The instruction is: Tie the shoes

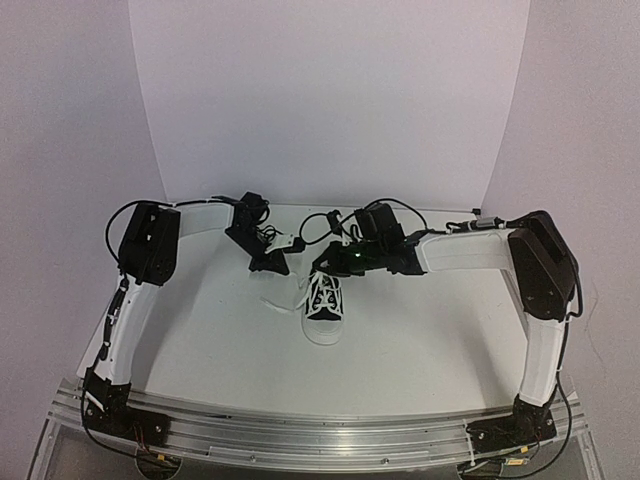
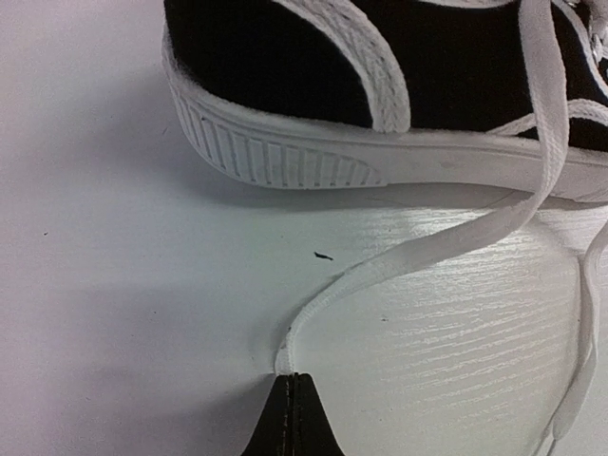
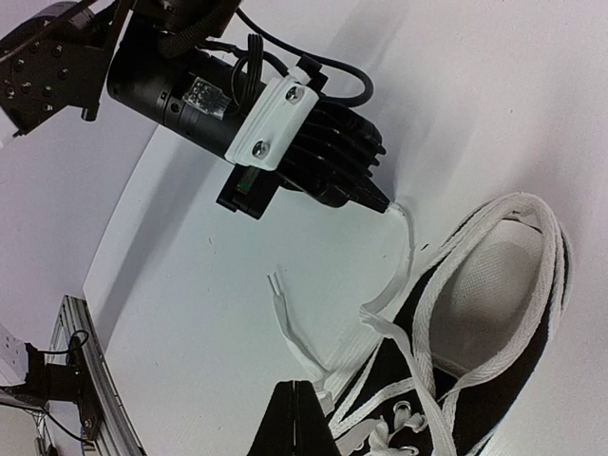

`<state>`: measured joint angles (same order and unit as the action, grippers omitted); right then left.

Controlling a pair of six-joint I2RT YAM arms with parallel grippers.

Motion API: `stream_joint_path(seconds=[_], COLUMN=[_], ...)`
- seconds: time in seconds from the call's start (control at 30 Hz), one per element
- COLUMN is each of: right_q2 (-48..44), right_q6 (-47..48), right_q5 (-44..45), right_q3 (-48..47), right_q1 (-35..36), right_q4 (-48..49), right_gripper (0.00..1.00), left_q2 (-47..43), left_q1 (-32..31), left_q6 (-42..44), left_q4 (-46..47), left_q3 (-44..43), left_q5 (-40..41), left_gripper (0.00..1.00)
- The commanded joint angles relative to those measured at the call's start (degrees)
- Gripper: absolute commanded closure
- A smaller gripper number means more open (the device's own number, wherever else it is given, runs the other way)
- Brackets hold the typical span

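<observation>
- The shoe (image 1: 325, 305) sits upright near the middle of the counter (image 1: 200, 330), a little towards the back. Its white toe cap points at the near edge and its heel at the backdrop.
- On my left wrist view the black side and the ribbed white sole fill the top of the picture, resting flat on the counter.
- One lace (image 2: 408, 256) runs from the shoe's side down over the sole and across the counter to the left tool (image 2: 294, 389). That tool is closed tight on the lace's end.
- A second lace (image 3: 290, 323) trails off the eyelets over the counter, its tip lying free, well apart from the left tool.
- The right tool (image 3: 294, 394) has its fingers pressed together, just beside the second lace where it leaves the shoe. I cannot tell whether it has any lace pinched.
- From above, the left tool is to the left of the heel, and the right tool hangs right at the heel.
- The counter is white, glossy and faintly grained, with a small dark fleck (image 2: 324, 256) near the held lace.
- A curved white backdrop (image 1: 330, 100) closes off the back, with pale walls on either side.
- A metal rail (image 1: 300, 435) along the near edge carries both arm bases, and black cables loop around the wrists.
</observation>
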<state>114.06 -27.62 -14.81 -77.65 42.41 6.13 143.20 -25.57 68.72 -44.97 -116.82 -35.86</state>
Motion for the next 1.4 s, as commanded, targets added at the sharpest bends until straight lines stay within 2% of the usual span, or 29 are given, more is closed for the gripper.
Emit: stream_joint_path(seconds=[0.0, 0.23, 0.43, 0.73, 0.87, 1.03, 1.17, 1.37], right_q2=[-0.52, -0.10, 1.38, 3.01, 3.81, 5.31, 7.05, 7.55], right_q6=[0.30, 0.07, -0.34, -0.17, -1.24, -2.71, -3.27, -3.52], right_q5=[0.10, 1.89, 4.80, 5.41, 5.00, 4.38, 2.56, -0.09], right_q3=[-2.06, -3.78, -6.03, -8.17, -8.81, -10.33, -12.31, -11.90], right_q1=[-0.21, -0.15, -0.22, -0.17, -0.21, 0.22, 0.83, 0.92], right_q4=[0.08, -0.37, -1.25, -1.56, -1.56, -1.48, -1.45, -1.19], right_gripper=[1.00, 1.00, 1.00, 1.00, 1.00, 1.00, 1.00, 1.00], left_q2=[-1.19, -12.12, -20.88, -30.37, -33.36, -37.02, -38.05, -37.13], left_q1=[-0.37, 0.04, 0.08, -0.62, -3.69, -11.33, -16.30, -22.46], left_q6=[-2.31, -5.95, -3.22, -4.42, -8.24, -10.79, -13.52, -24.85], left_q4=[0.37, 4.20, -3.97, -11.91, -15.08, -16.64, -9.45, 14.74], left_q3=[4.02, 10.88, 17.03, 22.22, 20.75, 22.92, 27.43, 32.73], left_q5=[4.51, 3.20, 1.51, -2.95, -9.48, -15.79, -19.29, -20.10], left_gripper=[1.00, 1.00, 1.00, 1.00, 1.00, 1.00, 1.00, 1.00])
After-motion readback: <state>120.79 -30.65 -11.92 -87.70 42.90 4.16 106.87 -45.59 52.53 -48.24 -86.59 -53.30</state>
